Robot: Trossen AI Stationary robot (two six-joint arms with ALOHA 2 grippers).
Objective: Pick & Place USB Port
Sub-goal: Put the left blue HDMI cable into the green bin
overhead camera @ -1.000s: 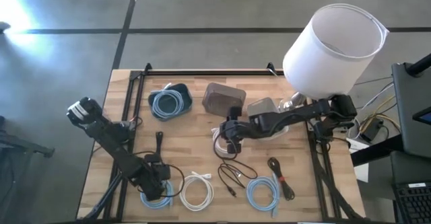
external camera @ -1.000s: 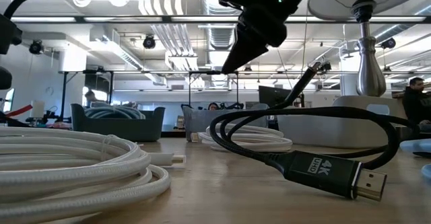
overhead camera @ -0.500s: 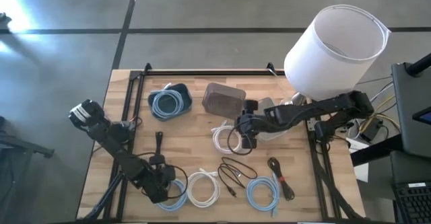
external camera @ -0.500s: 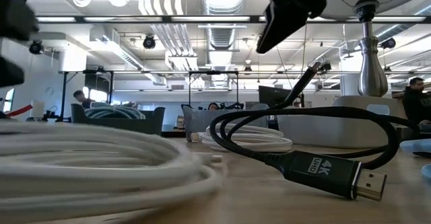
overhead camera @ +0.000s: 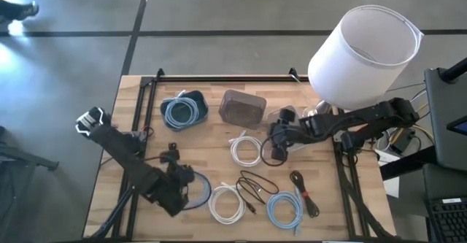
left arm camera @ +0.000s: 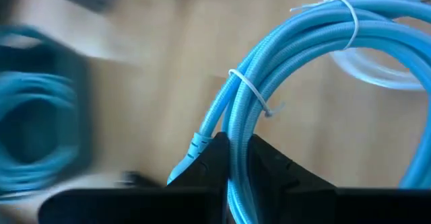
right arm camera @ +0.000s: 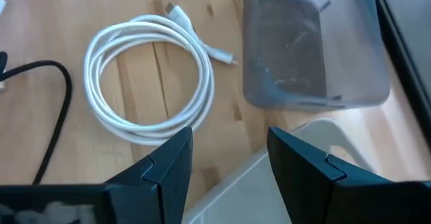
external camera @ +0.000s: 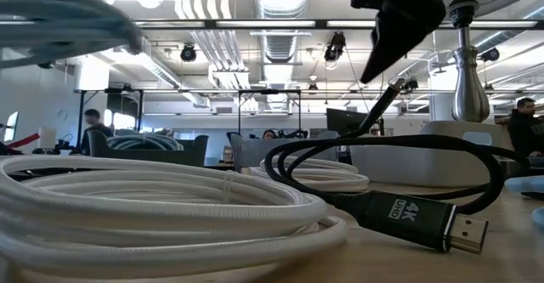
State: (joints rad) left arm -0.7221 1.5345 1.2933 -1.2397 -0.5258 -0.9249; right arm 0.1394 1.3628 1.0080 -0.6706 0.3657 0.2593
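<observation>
My left gripper (overhead camera: 181,179) is shut on a light-blue USB cable coil (overhead camera: 200,192) tied with white zip ties (left arm camera: 246,89), near the table's front left. The coil is off the wood; it shows blurred at the top of the low view (external camera: 68,15). A white coil (overhead camera: 227,203) lies flat just to its right. My right gripper (overhead camera: 276,152) hovers open, with nothing between its fingers, at mid table, beside a second white coil (right arm camera: 148,83) and the lamp base (right arm camera: 269,183). My left gripper pinches a bundle of several strands of the blue coil (left arm camera: 232,126) between its two fingers (left arm camera: 212,153), next to a zip tie. The fingers lie across the strands. The coil hangs from the hold, clear of the table, its loop reaching out beyond the fingers.
A dark blue tray (overhead camera: 201,101) with another blue cable stands at the far left, a grey box (overhead camera: 242,108) beside it. Black cables (overhead camera: 255,188) (overhead camera: 304,193) and a further blue coil (overhead camera: 284,211) lie near the front. A white-shaded lamp (overhead camera: 361,53) stands far right.
My left gripper has shut on the blue coil and raised it off the table, going right and toward the far edge. The front white coil has slid to the right. My right gripper has moved toward the table's right edge, still open.
</observation>
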